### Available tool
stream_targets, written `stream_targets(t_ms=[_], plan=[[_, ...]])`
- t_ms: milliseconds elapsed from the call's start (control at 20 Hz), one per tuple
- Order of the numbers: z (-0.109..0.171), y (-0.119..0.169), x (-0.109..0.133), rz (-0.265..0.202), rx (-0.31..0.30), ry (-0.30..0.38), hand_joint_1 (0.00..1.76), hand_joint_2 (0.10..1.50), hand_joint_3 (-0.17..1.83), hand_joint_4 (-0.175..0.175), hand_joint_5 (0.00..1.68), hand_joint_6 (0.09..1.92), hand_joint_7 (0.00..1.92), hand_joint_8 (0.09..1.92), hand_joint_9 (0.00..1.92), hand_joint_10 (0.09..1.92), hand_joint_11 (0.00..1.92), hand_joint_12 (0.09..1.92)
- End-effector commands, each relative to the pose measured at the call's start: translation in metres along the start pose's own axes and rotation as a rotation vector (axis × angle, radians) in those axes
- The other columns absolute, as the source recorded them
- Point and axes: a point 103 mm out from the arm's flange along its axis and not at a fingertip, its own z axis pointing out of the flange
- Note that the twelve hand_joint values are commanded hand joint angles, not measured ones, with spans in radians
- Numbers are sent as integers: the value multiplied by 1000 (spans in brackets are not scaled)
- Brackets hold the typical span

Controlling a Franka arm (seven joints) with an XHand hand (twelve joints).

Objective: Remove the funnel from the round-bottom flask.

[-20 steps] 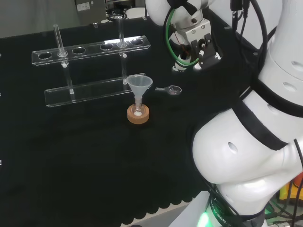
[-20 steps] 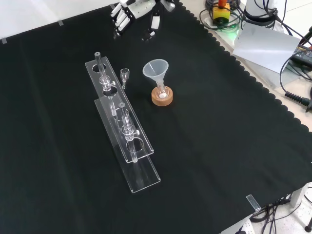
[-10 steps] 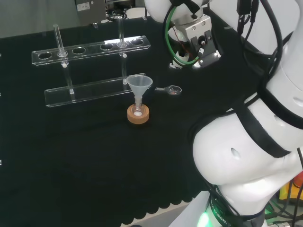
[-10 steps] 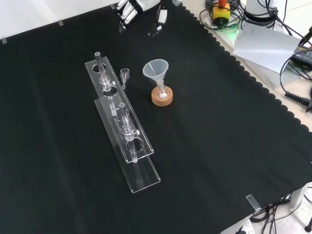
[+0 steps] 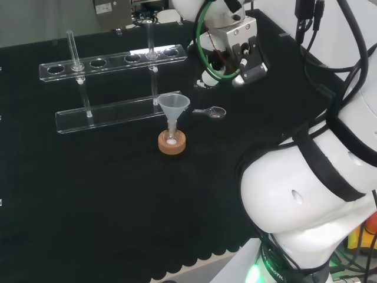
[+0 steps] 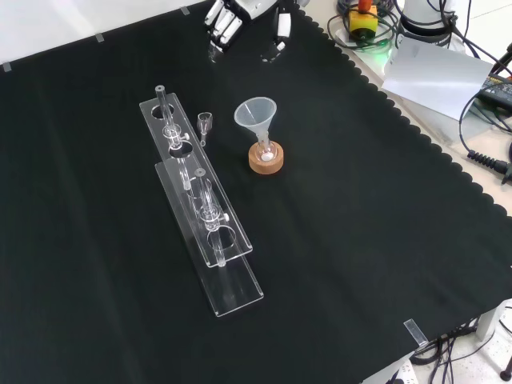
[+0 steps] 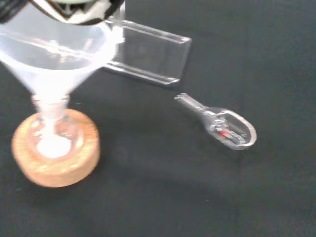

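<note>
A clear plastic funnel stands upright with its stem in the neck of a small round-bottom flask. The flask holds a little white powder and sits on a cork ring. In the front view the black and white hand hangs at the top edge, well beyond the funnel and apart from it. Its fingers are straight and hold nothing. A blurred part of the hand shows in the wrist view above the funnel's rim.
A long clear test-tube rack with a few tubes stands beside the flask. A small clear scoop-like piece lies on the black cloth between rack and funnel. The arm's white links stand at the right of the head view.
The hand has shifted right in the front view and left in the head view, closer to the funnel. Funnel, flask and rack have not moved.
</note>
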Motion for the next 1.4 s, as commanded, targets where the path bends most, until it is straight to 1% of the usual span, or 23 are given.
stream_targets(t_ms=[50, 250, 400, 500, 550, 650, 850, 950, 1000, 1250, 1400], plan=[[1, 5, 19, -100, 83, 75, 715, 602, 684, -39, 253, 87, 202, 700, 547, 607, 470, 1375], [4, 12, 27, -127, 147, 86, 681, 604, 636, -33, 148, 87, 46, 704, 442, 661, 476, 1392], [7, 21, 32, -144, 198, 86, 649, 602, 612, -26, 115, 87, 6, 701, 386, 694, 471, 1402], [8, 27, 35, -151, 243, 79, 628, 601, 593, -12, 100, 87, 1, 682, 350, 718, 465, 1408], [9, 29, 37, -158, 263, 81, 619, 602, 579, 1, 87, 87, 0, 659, 315, 738, 458, 1415], [11, 34, 40, -167, 287, 79, 603, 606, 550, 20, 61, 87, 0, 589, 229, 782, 435, 1435], [16, 42, 45, -185, 326, 69, 590, 615, 511, 35, 28, 87, 0, 362, 53, 849, 351, 1487], [18, 46, 47, -189, 334, 49, 579, 615, 498, 40, 9, 87, 0, 240, 13, 841, 308, 1508], [19, 47, 48, -191, 337, 49, 570, 614, 493, 42, 4, 87, 0, 206, 6, 835, 296, 1514], [23, 52, 48, -204, 368, 48, 534, 604, 476, 45, 0, 87, 0, 178, 0, 829, 284, 1522], [26, 52, 48, -211, 377, 39, 517, 605, 454, 47, 0, 87, 0, 177, 0, 856, 291, 1523]])
